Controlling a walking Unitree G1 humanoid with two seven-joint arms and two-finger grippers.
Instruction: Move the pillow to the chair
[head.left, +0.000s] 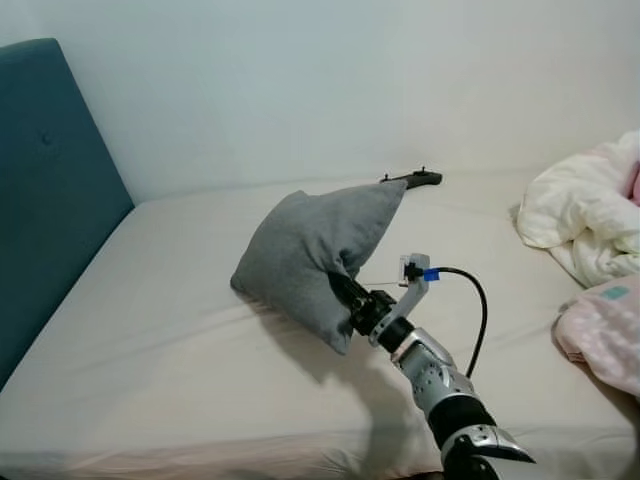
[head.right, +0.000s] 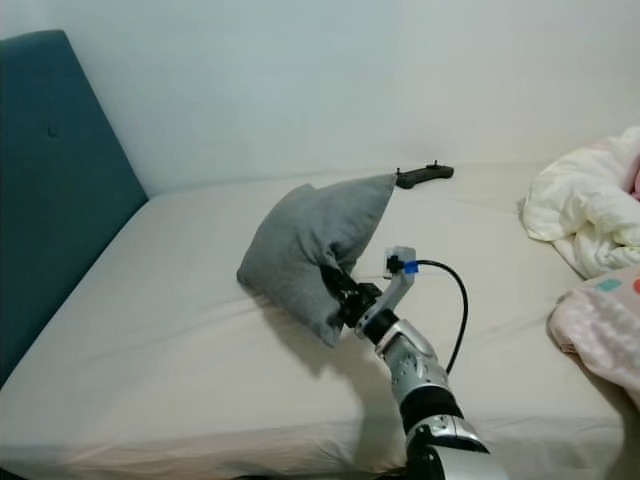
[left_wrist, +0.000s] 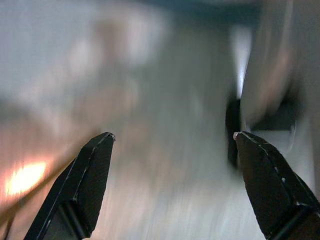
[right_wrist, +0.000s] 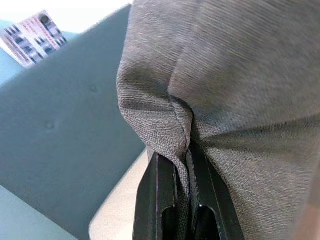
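Tightly, the right gripper pinches a fold of the grey woven pillow above the smooth bed; the left gripper gapes.

Pale bed against a white wall; teal padded headboard on the left. Black controller lying near the wall. Crumpled cream blanket at right, pink bedding below it.

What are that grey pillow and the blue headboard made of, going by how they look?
The pillow looks like woven grey fabric over soft filling: the right wrist view shows a fine ribbed weave and creases where the right gripper pinches it between its fingers. The headboard seems padded and upholstered in matte teal cloth, with a tufted button dimple; whether felt or velvet is unclear.
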